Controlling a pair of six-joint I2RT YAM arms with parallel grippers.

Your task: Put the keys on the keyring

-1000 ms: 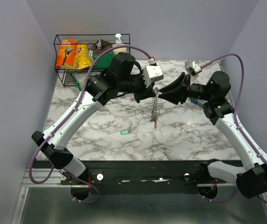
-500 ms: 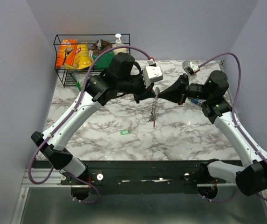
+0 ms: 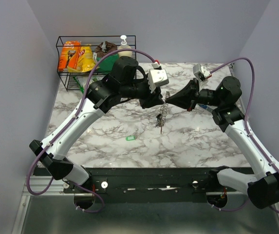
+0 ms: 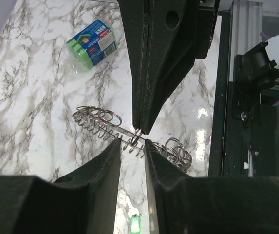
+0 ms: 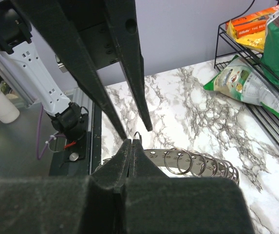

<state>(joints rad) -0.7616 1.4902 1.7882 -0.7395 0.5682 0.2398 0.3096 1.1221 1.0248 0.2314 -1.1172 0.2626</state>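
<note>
Left wrist: keyring [image 4: 111, 127] betw. L gripper [image 4: 131, 146] fingers.

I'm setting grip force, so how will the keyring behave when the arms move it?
Probably stiff: the keyring hangs as a straight metal strip with loops below the left tool and right tool. Likely to swing when moved, as most of it hangs unsupported. Its thin metal loops look smooth, so it may slip.

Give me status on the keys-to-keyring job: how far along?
Done: the keyring is up off the marble table, hanging between the arms. In hand: only the right gripper pinches it near its top. Remaining: a green key lies loose on the table, not threaded. A reddish bit hangs at the ring's lower end; can't tell if it's a key.
</note>
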